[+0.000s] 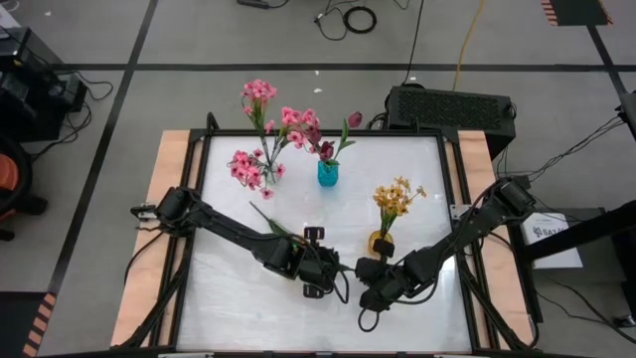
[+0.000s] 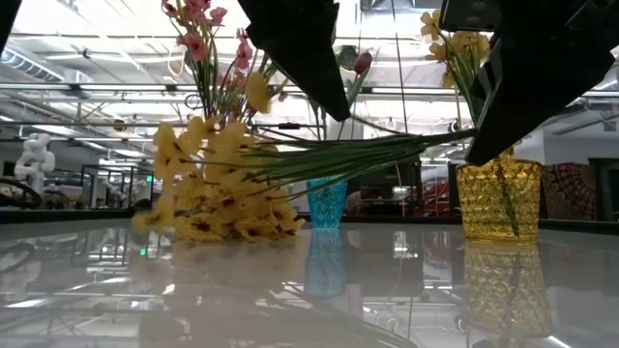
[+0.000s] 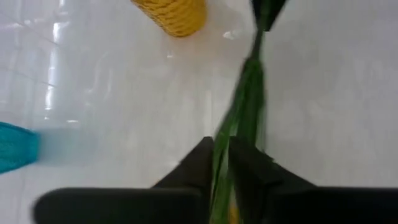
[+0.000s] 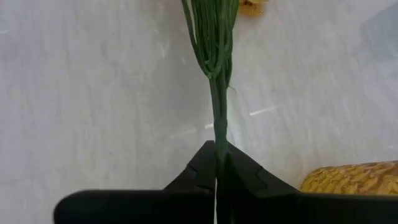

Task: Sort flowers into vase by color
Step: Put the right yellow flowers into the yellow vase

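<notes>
A spray of yellow flowers (image 2: 218, 188) lies nearly level just above the table, blooms toward the left, green stems (image 2: 387, 145) running right. My left gripper (image 1: 320, 267) has let go of the stems at mid-length. My right gripper (image 1: 370, 276) is shut on them nearer their bare end. In the high view my arms hide the blooms. A yellow vase (image 1: 381, 242) stands just beyond my right gripper and holds yellow flowers (image 1: 397, 197). A teal vase (image 1: 328, 174) holds dark magenta flowers. A clear vase (image 1: 264, 171) holds pink flowers (image 1: 256, 94). My left gripper holds its two fingers slightly parted above the bundle of green stems (image 3: 231, 134), slanting down from above, fingers across the stems. The blooms hang low at the table; whether they touch it I cannot tell. My right gripper pinches the stems (image 4: 219, 134) between its two fingertips near their bare end, slanting down from above. The stems run on from the fingers toward the blooms (image 4: 252, 6).
The white table top (image 1: 229, 298) has free room at the near left and near right. Its wooden side rails (image 1: 169, 159) and dark frame bound it. The yellow vase (image 4: 354, 177) is close beside my right gripper. A black box (image 1: 452, 104) sits behind the far right corner.
</notes>
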